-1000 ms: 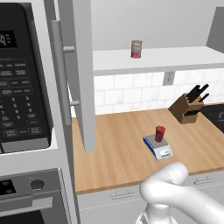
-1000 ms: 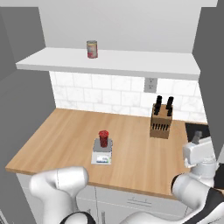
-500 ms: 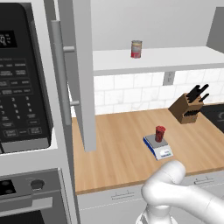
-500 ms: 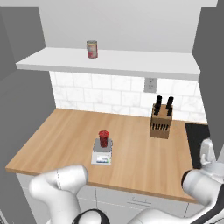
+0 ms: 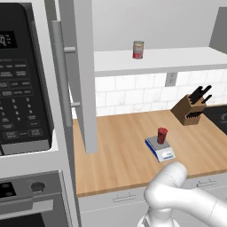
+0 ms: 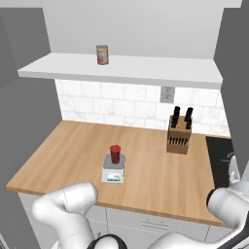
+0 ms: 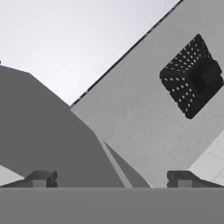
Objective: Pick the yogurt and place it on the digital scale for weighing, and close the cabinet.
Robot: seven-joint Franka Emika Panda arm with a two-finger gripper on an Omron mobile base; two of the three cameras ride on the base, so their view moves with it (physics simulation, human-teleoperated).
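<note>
From the left base view, the small dark-red tapered yogurt cup (image 5: 162,134) stands upright on the grey platform of the flat white-blue digital scale (image 5: 160,150), out on the light wooden counter (image 5: 119,155). The upper cabinet's light-grey door (image 5: 82,71) stands swung open, its long silver bar handle (image 5: 59,75) facing the black microwave (image 5: 22,80). A red-labelled can (image 5: 138,49) sits on the white inner shelf (image 5: 168,60), and a wooden knife block (image 5: 191,107) stands against the white tiled wall.

From the right base view, the yogurt cup (image 6: 115,153) sits on the scale (image 6: 113,169) near the counter's front, well apart from the knife block (image 6: 178,133). The can (image 6: 102,54) stands toward the shelf's left end.

In the hand view, the gripper (image 7: 111,179) is spread wide and empty, its two dark fingertips (image 7: 40,178) far apart, aimed at plain grey and white surfaces with a dark perforated block (image 7: 192,82) beyond.
</note>
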